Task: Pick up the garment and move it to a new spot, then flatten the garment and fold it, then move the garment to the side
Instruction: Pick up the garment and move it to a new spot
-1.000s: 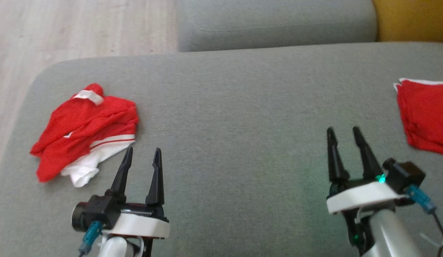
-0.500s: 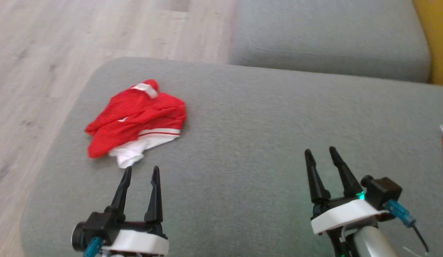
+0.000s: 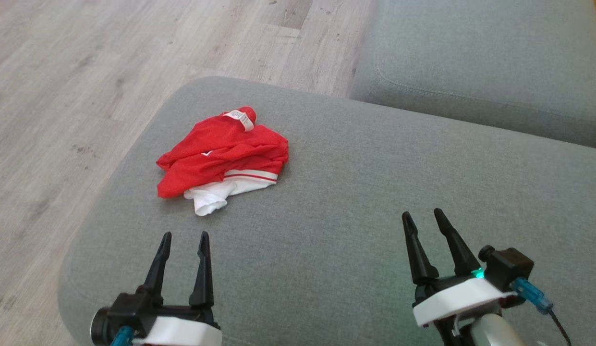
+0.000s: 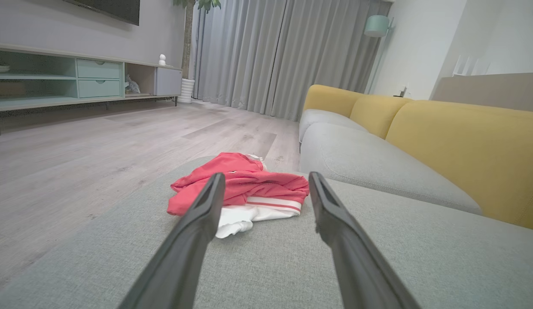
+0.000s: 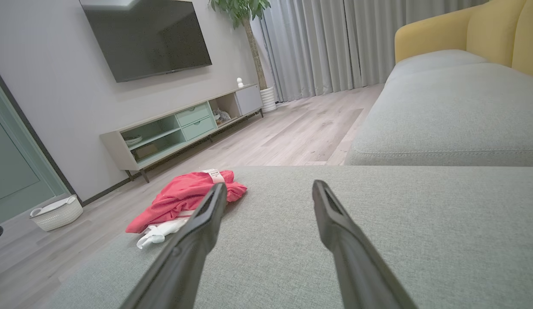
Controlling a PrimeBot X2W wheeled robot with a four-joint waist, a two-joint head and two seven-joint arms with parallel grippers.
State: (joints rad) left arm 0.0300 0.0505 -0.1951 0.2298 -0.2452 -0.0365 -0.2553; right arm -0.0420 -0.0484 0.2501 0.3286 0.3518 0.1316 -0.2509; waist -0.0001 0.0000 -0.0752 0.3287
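Grey sofa seat (image 3: 374,202) under both arms, wood floor (image 3: 86,72) beyond its far edge; crumpled red and white garment (image 3: 221,154) lies on the seat just ahead of the left gripper (image 3: 185,234), not touching it, and well off to the left of the right gripper (image 3: 421,212); both grippers spread wide and empty, fingers over bare cushion; small white label (image 3: 242,117) at the garment's far end, away from the fingers; step looks like the very start, reaching for the first pick-up, nothing lifted yet; next move likely needs the left gripper forward and down onto the red bunch, closing on a thick fold, not just the white hem.
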